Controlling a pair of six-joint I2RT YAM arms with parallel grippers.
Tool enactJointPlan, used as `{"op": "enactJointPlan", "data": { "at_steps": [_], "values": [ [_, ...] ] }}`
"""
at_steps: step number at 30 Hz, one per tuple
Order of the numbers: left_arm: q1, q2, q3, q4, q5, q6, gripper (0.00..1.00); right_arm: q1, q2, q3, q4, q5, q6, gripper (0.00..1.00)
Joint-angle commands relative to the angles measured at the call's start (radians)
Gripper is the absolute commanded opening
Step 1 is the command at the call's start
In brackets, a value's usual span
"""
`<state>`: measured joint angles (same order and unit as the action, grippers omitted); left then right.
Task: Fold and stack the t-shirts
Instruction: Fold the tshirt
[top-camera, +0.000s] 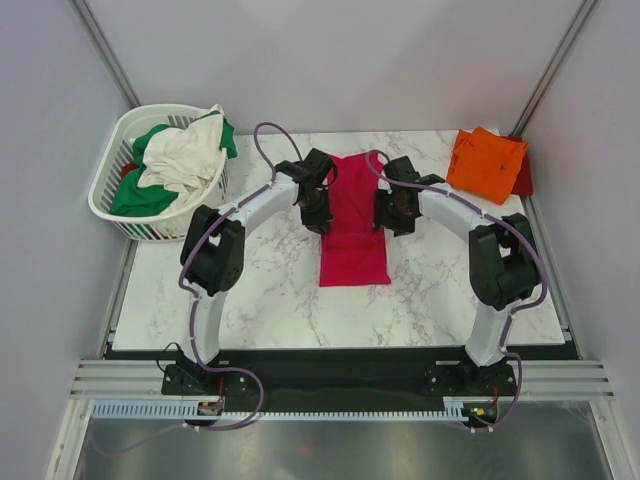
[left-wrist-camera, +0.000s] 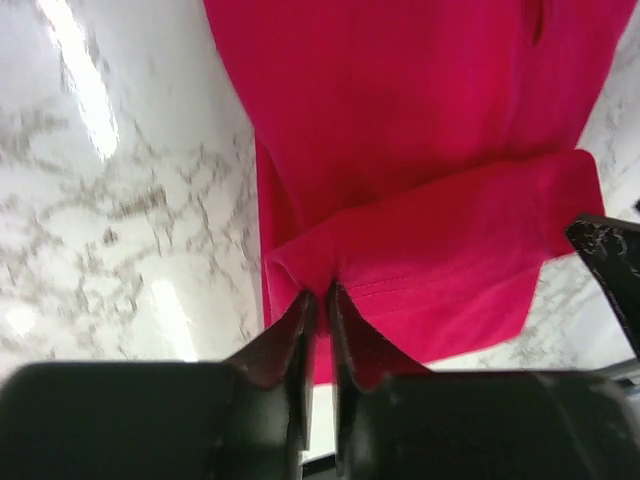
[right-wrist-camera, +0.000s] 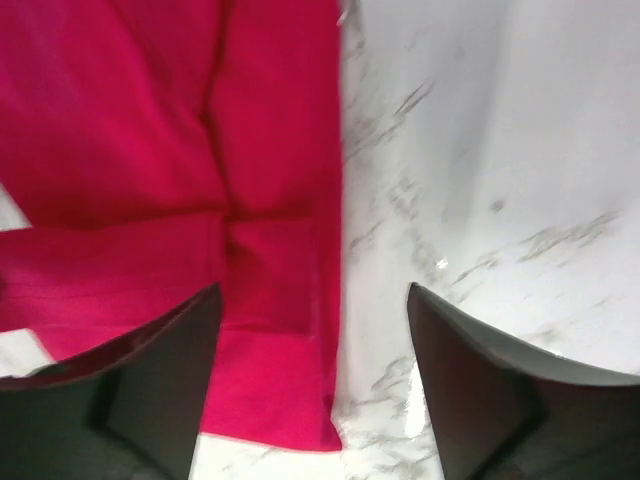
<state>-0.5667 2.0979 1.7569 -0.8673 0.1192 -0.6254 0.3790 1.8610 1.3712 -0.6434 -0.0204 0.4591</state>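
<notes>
Left claw (left-wrist-camera: 320, 296) is pressed together and looks to be pinching the folded-over edge of the crimson-pink soft cloth t-shirt (left-wrist-camera: 420, 130); the cloth puckers right at its tips. Right claw (right-wrist-camera: 315, 300) is spread wide, straddling the shirt's side edge, with one finger over cloth and the other over bare white marble worktop (right-wrist-camera: 500, 180). The shirt lies between the two claws as a long narrow strip.

Handling guess: light, limp, no stiffness, and it will sag and slip out of a shallow pinch. Take both layers at the fold's corners.

Out past the right claw, an orange cloth t-shirt (top-camera: 485, 165) sits on a dark red cloth t-shirt (top-camera: 523, 175). Out past the left claw, a white slatted plastic basket (top-camera: 105, 185) holds a green cloth shirt (top-camera: 140, 200) and a cream-white cloth shirt (top-camera: 185, 155).
</notes>
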Motion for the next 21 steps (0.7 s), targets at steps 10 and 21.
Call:
{"op": "enactJointPlan", "data": {
  "at_steps": [10,21],
  "values": [
    [0.131,0.100,0.407,-0.065,0.017,0.196,0.68,-0.080,-0.002,0.313,-0.041,0.139,-0.014,0.98],
    [0.071,-0.162,0.101,-0.016,-0.035,0.196,0.45,0.038,-0.269,-0.168,0.189,-0.186,-0.017,0.12]
  ]
}}
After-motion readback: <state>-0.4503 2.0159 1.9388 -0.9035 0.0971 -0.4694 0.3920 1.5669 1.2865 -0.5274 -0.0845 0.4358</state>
